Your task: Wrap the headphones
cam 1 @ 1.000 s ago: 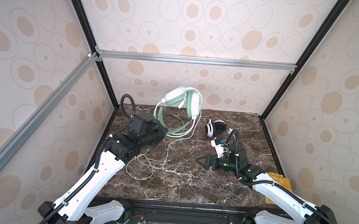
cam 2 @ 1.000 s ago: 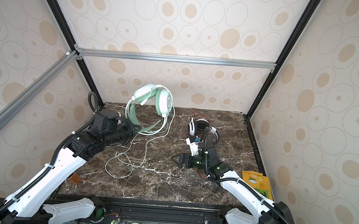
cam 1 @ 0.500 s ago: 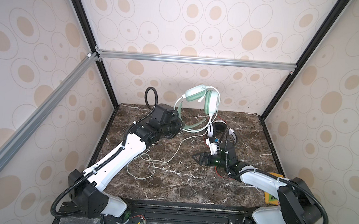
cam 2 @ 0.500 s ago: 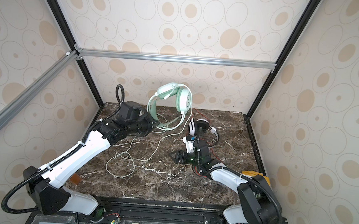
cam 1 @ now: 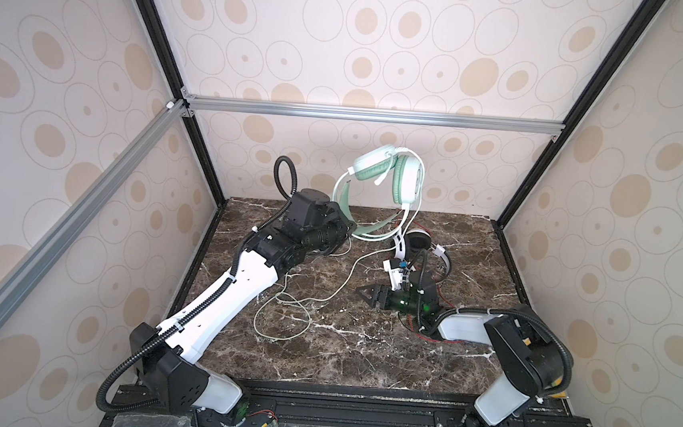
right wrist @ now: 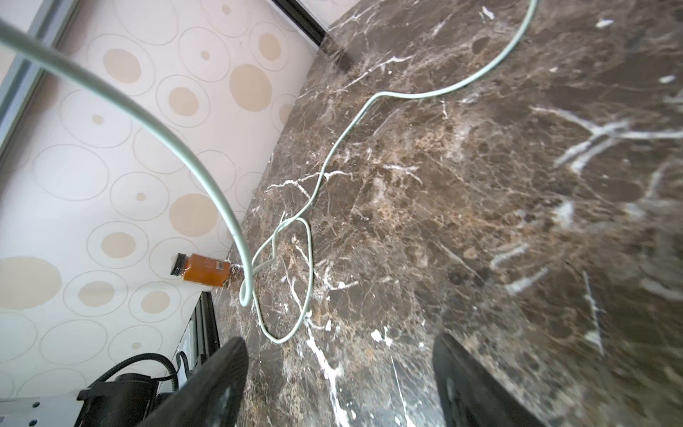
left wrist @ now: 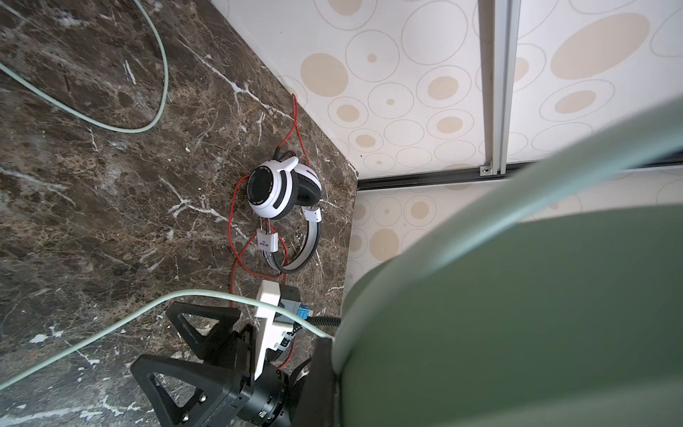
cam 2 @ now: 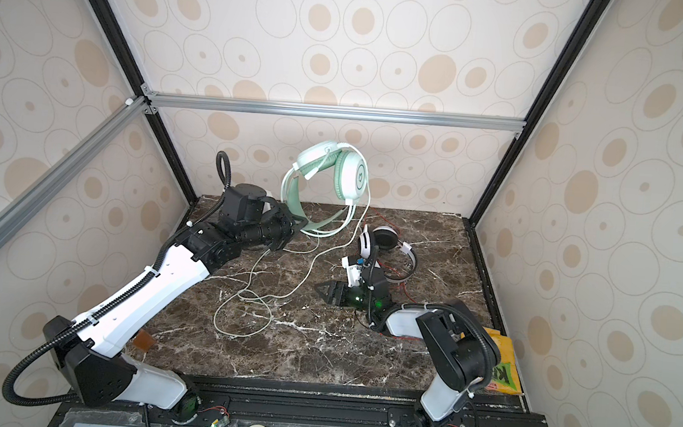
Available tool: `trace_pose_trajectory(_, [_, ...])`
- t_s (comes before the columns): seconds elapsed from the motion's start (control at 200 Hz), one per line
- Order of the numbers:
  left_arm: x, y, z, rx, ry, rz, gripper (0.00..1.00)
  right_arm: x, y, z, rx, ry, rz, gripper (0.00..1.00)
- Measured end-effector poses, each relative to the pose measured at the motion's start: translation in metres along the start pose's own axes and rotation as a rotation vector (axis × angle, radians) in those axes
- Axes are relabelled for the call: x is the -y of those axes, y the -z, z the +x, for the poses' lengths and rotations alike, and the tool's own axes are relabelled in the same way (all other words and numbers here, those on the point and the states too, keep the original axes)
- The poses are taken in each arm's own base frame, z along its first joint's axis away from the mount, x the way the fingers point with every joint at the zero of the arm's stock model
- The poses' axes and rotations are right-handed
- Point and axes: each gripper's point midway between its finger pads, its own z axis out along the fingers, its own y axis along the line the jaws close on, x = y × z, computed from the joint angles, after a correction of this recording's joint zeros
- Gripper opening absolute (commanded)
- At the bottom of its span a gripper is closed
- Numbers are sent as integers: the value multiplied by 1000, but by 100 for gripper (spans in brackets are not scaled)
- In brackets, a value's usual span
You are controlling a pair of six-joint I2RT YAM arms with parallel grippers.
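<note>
Held aloft at 12 o'clock: light, stiff mint-green plastic over-ear headset (cam 1: 388, 176), seemingly by the headband, in closed left gripper (cam 1: 345, 227). Limp pale green cable (right wrist: 221, 199) trailing toward 7 o'clock; best pinched mid-length by open, empty right gripper (cam 1: 370, 297).

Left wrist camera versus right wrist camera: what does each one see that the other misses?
Only the left wrist view shows the white-and-black headphones, their red cable and, close up, the mint-green headphones. Only the right wrist view shows an amber jar by the wall. Both show the pale green cable and the marble table.
</note>
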Motion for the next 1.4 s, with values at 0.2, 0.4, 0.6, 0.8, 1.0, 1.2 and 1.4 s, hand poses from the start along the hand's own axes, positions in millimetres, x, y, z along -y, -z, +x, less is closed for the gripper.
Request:
trace_pose_trajectory(0.2, [13, 5, -4, 12, -4, 27, 0, -23, -21, 5, 35, 22, -127, 76])
trace_pose_trajectory(0.4, [36, 16, -10, 29, -12, 83, 0, -47, -41, 1, 83, 35, -232, 68])
trace_pose_trajectory(0.6, [35, 17, -16, 40, -12, 80, 0, -65, -52, -6, 122, 35, -301, 67])
trace_pose_trajectory(0.8, [32, 16, -20, 41, -7, 72, 0, -86, -55, -7, 135, 64, -353, 70])
trace_pose_trajectory(1.0, [33, 16, -19, 32, -10, 76, 0, -97, -57, -27, 205, 80, -362, 70])
trace_pose_trajectory(1.2, [32, 16, -21, 42, -15, 71, 0, -82, -46, -41, 313, 53, -268, 68])
trace_pose_trajectory(1.4, [24, 17, -32, 93, -17, 37, 0, -89, -14, -20, 291, 56, -259, 69])
